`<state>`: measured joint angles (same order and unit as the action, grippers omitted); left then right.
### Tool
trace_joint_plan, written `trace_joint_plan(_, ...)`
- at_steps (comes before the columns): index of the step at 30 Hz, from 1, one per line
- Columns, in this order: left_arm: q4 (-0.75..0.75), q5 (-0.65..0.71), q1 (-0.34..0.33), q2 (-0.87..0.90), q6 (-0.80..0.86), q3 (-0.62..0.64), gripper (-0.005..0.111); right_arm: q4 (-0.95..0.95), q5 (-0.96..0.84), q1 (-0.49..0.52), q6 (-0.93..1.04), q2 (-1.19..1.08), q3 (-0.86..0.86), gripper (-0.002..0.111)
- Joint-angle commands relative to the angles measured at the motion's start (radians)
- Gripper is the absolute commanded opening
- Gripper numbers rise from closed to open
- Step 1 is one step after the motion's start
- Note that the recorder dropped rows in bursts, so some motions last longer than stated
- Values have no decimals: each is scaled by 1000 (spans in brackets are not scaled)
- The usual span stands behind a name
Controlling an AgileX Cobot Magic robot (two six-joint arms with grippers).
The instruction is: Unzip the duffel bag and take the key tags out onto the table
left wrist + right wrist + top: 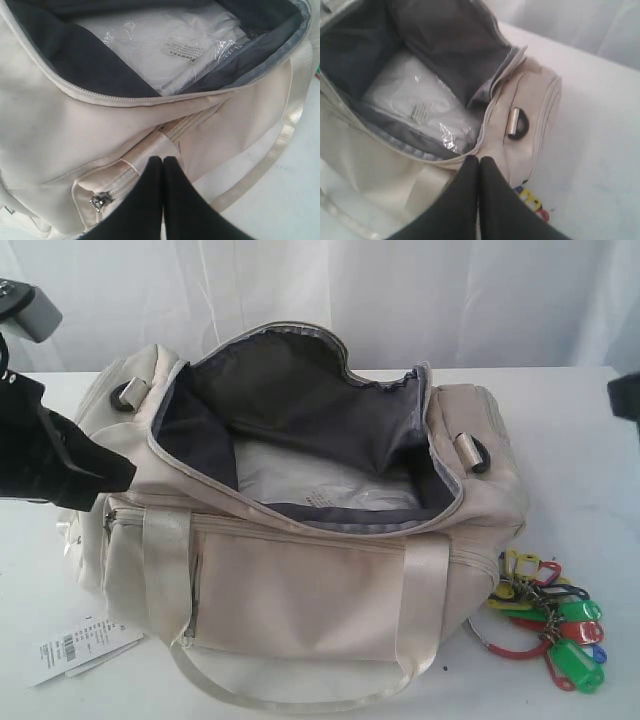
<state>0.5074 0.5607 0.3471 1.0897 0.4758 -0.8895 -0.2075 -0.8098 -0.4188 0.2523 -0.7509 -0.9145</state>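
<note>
The cream duffel bag (300, 590) lies on the white table (580, 460) with its top zipper undone, and its grey lining (300, 400) shows. The key tags (550, 620), green, yellow, red and blue on a metal ring, rest on the table by the bag's front right corner. They also peek out as coloured key tags (532, 200) in the right wrist view. My left gripper (128, 472) hovers at the bag's left end, shut and empty. In its own view the left gripper (163, 159) is over the front pocket. My right gripper (479, 159) is shut and empty off to the right of the bag.
A clear plastic packet (320, 485) lies flat inside the bag. A white barcode label (80, 648) rests on the table at the front left. A webbing handle (290, 695) loops over the table in front of the bag. A white curtain hangs behind. A dark part of the right arm (625, 395) shows at the right edge.
</note>
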Motion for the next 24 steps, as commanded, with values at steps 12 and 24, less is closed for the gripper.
trace_joint_plan(12, 1, 7, 4, -7, 4, 6, 0, -8, 29, 1, 11, 166, 8, 0)
trace_joint_plan(24, 1, 5, 4, -9, 4, 6, 0, -8, 26, 1, 11, 166, 8, 0)
